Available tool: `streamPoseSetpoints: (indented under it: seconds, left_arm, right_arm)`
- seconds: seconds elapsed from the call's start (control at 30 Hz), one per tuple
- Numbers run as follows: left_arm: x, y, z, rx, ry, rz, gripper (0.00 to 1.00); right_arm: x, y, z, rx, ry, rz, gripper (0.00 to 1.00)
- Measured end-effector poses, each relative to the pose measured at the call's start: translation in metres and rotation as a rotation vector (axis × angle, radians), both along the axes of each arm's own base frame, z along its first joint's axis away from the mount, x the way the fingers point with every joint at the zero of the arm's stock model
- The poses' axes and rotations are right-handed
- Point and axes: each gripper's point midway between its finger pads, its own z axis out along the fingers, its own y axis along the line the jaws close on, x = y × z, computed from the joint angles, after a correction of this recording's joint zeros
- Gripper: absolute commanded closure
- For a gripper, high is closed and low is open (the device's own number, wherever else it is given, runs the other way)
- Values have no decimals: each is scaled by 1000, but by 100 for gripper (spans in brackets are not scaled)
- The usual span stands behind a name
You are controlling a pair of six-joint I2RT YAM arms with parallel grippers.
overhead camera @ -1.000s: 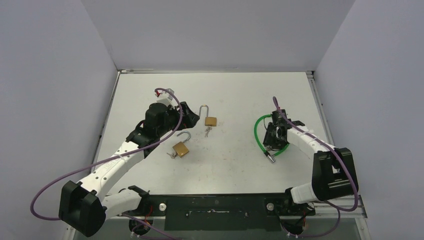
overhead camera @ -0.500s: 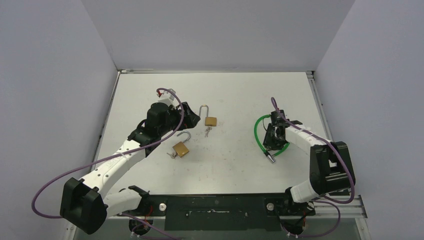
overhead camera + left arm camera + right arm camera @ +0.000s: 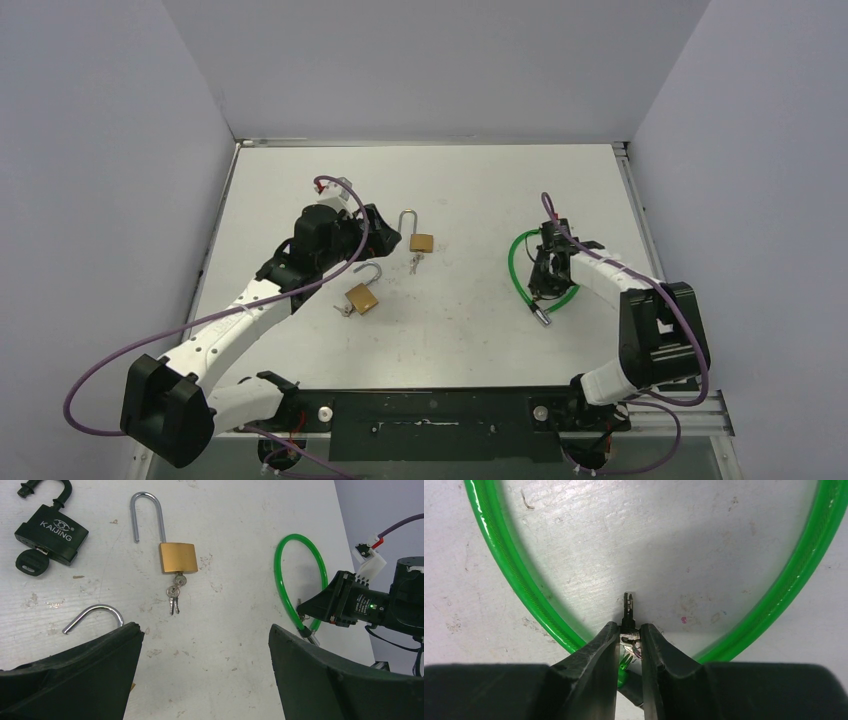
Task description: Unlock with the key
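Two arms are out over the table (image 3: pixel 470 190), and only one has done anything in the last second. The right gripper (image 3: pixel 629 631) has drawn its jaws in from a loose gap. They are now narrow and pinched on the head of a small key (image 3: pixel 628 602), whose tip pokes out just beyond the fingers (image 3: pixel 605 642). The arm also eased a little toward the left of the overhead frame before it settled. I read that as the key just being secured, so lifting it is the step to come. Whether its blade already sits in a keyhole I cannot tell.

That key lies low in the middle of the right wrist frame, inside the loop of the green cable lock (image 3: pixel 515 268), right of centre from overhead.

The left gripper (image 3: pixel 202 630) has stayed put, jaws wide and holding nothing. It hangs over a brass padlock (image 3: pixel 178 557) with a long shackle and keys dangling from its base. A second brass padlock (image 3: pixel 362 298) lies with its shackle swung open.

The only writing I can read is "KAIJING", white on the black padlock (image 3: pixel 50 530) at the upper left of the left wrist frame, under a small emblem.
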Motion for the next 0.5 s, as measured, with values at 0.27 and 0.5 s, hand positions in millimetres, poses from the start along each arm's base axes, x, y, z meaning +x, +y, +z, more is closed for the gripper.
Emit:
streamPoseSetpoints:
  seconds: [0.27, 0.5]
  left_arm:
    - [-1, -2, 4, -17, 0, -4, 6]
    - [-2, -11, 14, -86, -2, -24, 6]
  right_arm:
    - [13, -1, 44, 0, -157, 10, 90]
    - [32, 16, 95, 29, -317, 60, 72]
